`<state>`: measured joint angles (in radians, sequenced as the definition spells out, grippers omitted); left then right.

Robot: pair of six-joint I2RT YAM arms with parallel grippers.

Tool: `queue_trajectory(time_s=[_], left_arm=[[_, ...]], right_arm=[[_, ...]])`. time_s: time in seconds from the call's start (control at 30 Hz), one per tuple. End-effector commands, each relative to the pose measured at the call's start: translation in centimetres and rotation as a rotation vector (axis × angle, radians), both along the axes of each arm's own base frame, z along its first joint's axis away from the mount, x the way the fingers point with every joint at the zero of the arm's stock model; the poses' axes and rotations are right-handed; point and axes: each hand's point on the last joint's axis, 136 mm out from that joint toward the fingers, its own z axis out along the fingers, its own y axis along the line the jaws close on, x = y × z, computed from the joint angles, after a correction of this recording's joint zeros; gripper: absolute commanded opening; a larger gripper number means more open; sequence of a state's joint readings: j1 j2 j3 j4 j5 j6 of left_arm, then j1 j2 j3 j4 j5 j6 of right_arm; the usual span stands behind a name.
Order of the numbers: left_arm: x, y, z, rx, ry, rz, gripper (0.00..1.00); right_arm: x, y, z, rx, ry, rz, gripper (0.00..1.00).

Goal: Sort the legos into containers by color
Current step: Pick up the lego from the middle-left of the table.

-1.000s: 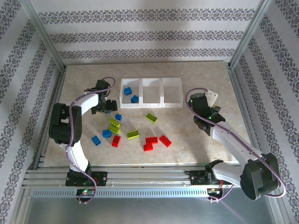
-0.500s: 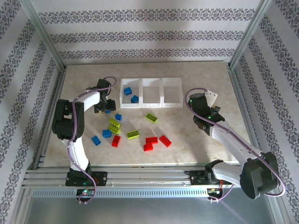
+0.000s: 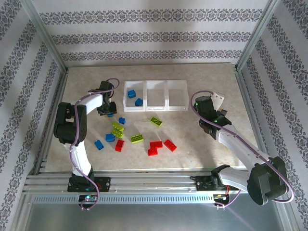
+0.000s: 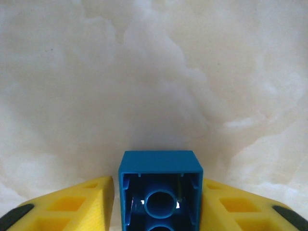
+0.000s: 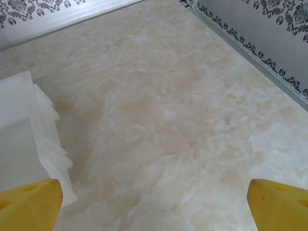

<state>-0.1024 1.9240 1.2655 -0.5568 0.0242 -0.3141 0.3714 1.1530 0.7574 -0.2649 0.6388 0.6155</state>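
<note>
Marbled beige counter point(image 3: 202, 77) stretches between walls of striped wallpaper. My left end effector point(image 4: 160, 195) is closing on a blue brick point(image 4: 160, 166), with a yellow finger point(image 4: 72, 207) on each side and the brick's hollow underside turned toward my wrist camera. From above, this end effector sits just left of the row of three bins. The left bin point(image 3: 131, 103) has two blue bricks point(image 3: 139, 102) in it, and the middle bin point(image 3: 156, 96) and right bin point(image 3: 176, 96) stand against it in a line. Nearer my bases the loose legos lie scattered: three blue ones point(image 3: 110, 137), four lime green ones point(image 3: 137, 138) and four red ones point(image 3: 156, 144). My right end effector point(image 5: 154, 211) has its yellow fingers spread wide apart over bare counter, to the right of the bins and well apart from the loose legos.
</note>
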Motion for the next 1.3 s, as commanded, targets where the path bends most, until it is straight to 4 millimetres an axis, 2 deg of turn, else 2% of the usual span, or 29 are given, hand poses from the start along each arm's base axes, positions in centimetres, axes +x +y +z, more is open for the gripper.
queue_trajectory(time_s=[0.0,0.2,0.43,0.67,0.93,1.1,1.27], left_arm=[[0.4,0.3,0.1,-0.004,-0.006,0.002,0.41],[0.3,0.2,0.0,-0.006,-0.001,0.001,0.36],[0.3,0.2,1.0,-0.008,-0.027,0.005,0.34],[0.7,0.1,3.9,-0.021,-0.097,0.009,0.34],[1.0,-0.5,8.2,-0.047,-0.203,0.010,0.34],[1.5,-2.2,10.9,-0.077,-0.287,-0.011,0.34],[2.5,-5.5,12.9,-0.046,-0.369,-0.073,0.34]], right_arm=[[0.1,0.2,0.8,0.004,-0.021,-0.006,0.98],[0.1,0.2,0.8,0.004,-0.021,-0.006,0.98],[0.0,0.1,0.8,0.004,-0.023,-0.009,0.98],[-0.4,0.1,0.5,0.012,-0.020,-0.009,0.98],[-0.5,0.1,0.4,0.020,-0.023,-0.008,0.98],[-0.5,0.6,-0.2,0.036,-0.006,0.007,0.98],[-0.6,1.9,-1.2,0.058,0.028,0.056,0.98]])
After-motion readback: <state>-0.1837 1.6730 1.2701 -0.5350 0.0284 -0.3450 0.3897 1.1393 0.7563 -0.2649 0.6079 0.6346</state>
